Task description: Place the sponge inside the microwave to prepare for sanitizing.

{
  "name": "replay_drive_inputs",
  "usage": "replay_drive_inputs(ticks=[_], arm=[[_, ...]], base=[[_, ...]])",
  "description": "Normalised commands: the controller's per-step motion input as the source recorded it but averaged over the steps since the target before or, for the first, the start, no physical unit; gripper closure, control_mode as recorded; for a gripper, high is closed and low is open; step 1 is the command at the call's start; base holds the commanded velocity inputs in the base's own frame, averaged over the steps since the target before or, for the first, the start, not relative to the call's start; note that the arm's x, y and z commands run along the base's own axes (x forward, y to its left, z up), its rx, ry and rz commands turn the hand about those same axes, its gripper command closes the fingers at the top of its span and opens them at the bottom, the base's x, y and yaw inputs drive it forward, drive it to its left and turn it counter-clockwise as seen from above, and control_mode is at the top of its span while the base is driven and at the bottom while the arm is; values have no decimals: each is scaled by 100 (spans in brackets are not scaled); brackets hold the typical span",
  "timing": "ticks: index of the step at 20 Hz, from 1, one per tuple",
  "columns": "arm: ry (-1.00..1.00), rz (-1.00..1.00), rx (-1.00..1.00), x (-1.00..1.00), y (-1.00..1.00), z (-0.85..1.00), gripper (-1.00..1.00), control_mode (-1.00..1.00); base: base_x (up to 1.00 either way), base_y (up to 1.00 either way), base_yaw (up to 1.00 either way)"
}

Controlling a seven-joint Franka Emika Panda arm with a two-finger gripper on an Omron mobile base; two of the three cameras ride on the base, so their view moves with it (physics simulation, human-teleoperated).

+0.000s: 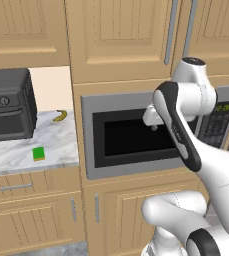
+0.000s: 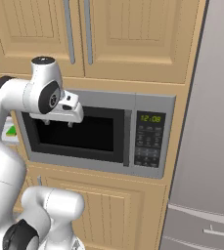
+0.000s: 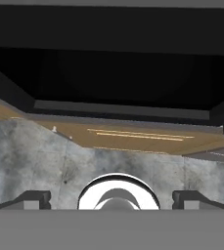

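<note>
Behind the arm (image 1: pixel 178 125), part of the microwave (image 1: pixel 126 137) window is hidden.

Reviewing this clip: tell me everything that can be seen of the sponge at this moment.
The sponge is a small bright green rectangular block with a yellowish lower edge, looking soft and matte. It lies flat on the marbled white counter, near its front edge, left of the microwave and in front of the black toaster oven. A banana lies farther back. Nothing touches it but the counter. The open pincer is over at the microwave, well away from it.
</note>
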Motion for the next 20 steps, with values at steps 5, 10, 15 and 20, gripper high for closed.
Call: replay_drive_inputs(ticks=[5, 10, 15, 20], arm=[[0, 0, 0, -17, 0, 0, -100, -100], [0, 0, 0, -9, -1, 0, -100, 100], [0, 0, 0, 0, 0, 0, -100, 100], [0, 0, 0, 0, 0, 0, -100, 100]], base=[[0, 0, 0], [-18, -7, 0], [-35, -34, 0], [-17, -40, 0]])
